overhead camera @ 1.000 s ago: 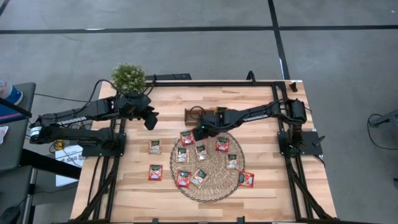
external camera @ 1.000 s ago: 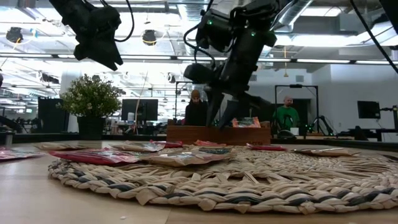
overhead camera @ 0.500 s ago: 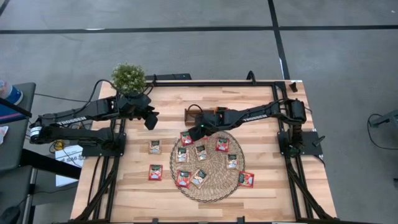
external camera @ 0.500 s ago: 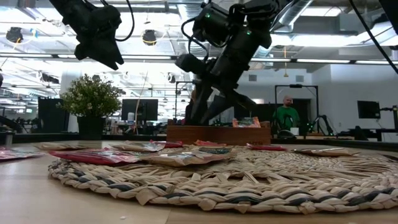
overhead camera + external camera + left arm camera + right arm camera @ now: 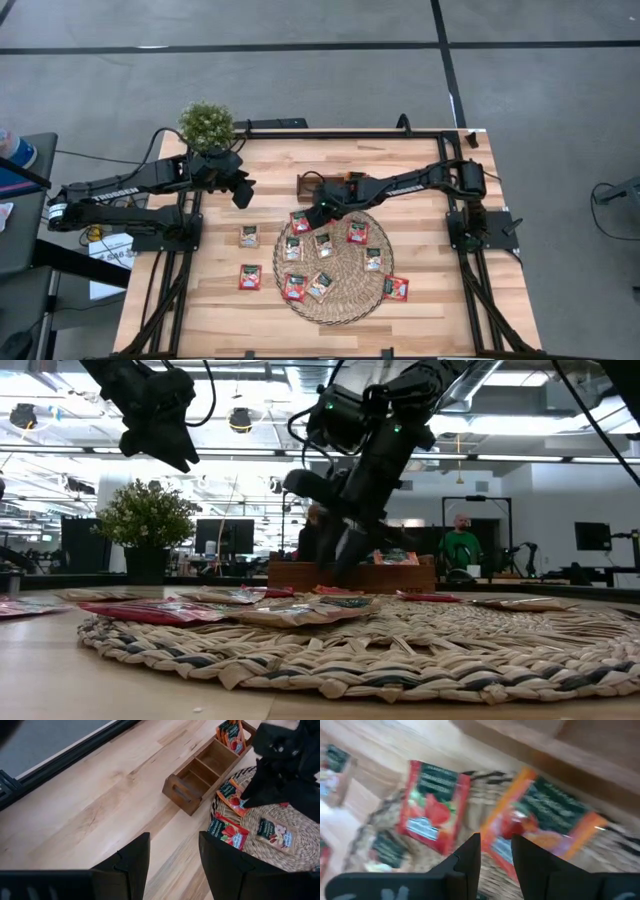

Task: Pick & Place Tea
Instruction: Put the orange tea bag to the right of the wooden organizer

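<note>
My right claw [image 5: 312, 212] is hanging over the far-left edge of the wicker mat [image 5: 345, 300], fingers apart with nothing in them, right above a red tea sachet [image 5: 301, 222]. More sachets lie on the mat and desk [image 5: 400, 170]. Left claw [image 5: 243, 194] is parked up high, also spread apart.

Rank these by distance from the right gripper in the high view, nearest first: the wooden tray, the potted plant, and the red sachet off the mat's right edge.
Measured from the right gripper, at the wicker mat's far-left edge:
1. Wooden tray, just beyond the gripper, toward the table's far side.
2. Red sachet, on bare wood at the mat's near-right edge.
3. Potted plant, at the table's far-left corner.
</note>
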You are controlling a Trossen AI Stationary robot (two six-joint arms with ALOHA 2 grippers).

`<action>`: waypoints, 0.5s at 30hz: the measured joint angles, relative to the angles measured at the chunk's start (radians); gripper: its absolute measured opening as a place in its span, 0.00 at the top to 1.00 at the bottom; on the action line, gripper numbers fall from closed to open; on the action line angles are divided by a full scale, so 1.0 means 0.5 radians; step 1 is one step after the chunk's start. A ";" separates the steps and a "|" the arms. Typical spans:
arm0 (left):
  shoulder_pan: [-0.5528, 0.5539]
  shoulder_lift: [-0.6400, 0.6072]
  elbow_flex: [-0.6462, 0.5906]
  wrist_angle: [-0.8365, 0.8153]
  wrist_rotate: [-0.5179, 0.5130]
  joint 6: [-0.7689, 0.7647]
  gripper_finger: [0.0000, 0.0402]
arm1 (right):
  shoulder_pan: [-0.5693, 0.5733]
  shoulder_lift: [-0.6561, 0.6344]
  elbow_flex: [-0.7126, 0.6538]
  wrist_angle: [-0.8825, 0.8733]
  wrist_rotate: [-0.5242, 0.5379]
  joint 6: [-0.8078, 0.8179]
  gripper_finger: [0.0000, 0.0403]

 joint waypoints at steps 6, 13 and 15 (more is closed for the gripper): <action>0.000 -0.001 0.000 0.000 0.000 -0.008 0.60 | 0.008 0.017 -0.001 -0.014 0.014 0.002 0.75; 0.000 0.000 0.000 -0.001 0.001 -0.008 0.60 | -0.001 0.015 -0.003 -0.090 0.034 0.017 0.75; 0.000 0.000 0.000 -0.001 0.000 -0.008 0.60 | 0.000 0.015 -0.003 -0.139 0.037 0.018 0.75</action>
